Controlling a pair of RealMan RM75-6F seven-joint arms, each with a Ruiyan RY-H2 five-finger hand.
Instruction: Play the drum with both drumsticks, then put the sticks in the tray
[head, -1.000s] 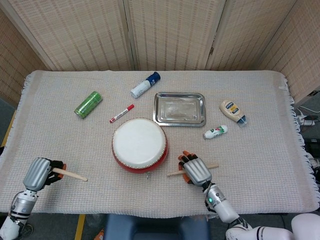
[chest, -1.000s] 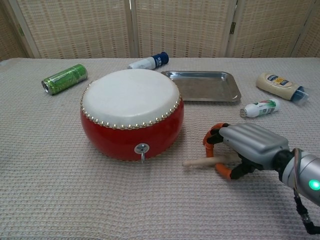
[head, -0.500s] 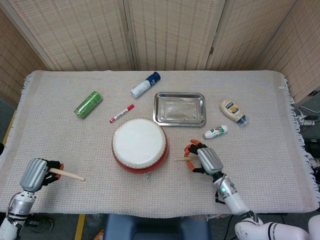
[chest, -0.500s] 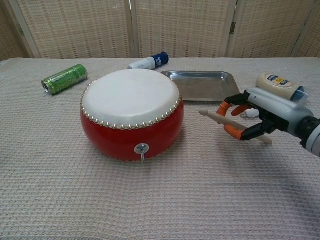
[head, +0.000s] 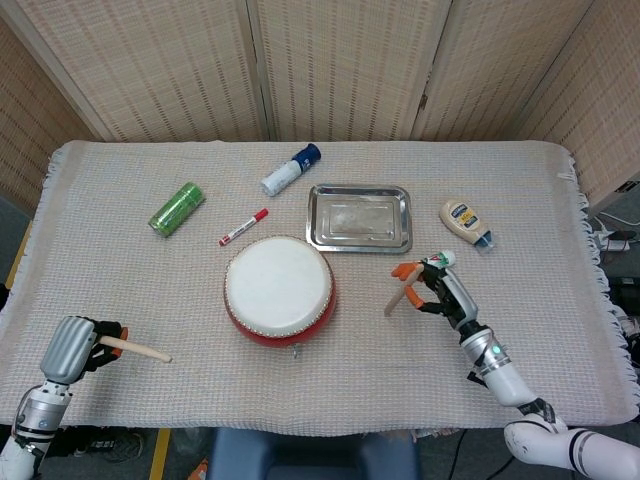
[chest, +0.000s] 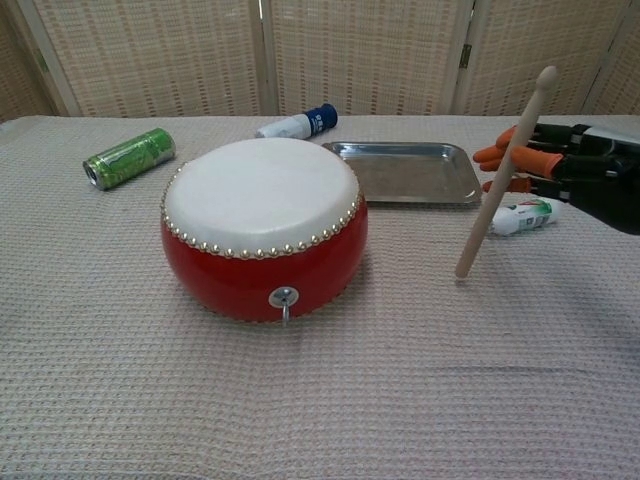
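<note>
A red drum with a white skin sits mid-table. My right hand is raised to the drum's right and holds a wooden drumstick that stands nearly upright, its lower end above the cloth. At the front left corner my left hand grips the other drumstick, which points right along the table; the chest view does not show this hand. The steel tray lies behind the drum, with nothing in it.
A green can, a red marker and a white bottle with a blue cap lie behind and left of the drum. A mayonnaise bottle and a small white tube lie right of the tray.
My right hand has lifted off the table and moved right and back, swinging its drumstick from lying flat to nearly upright. The left hand stayed where it was.
</note>
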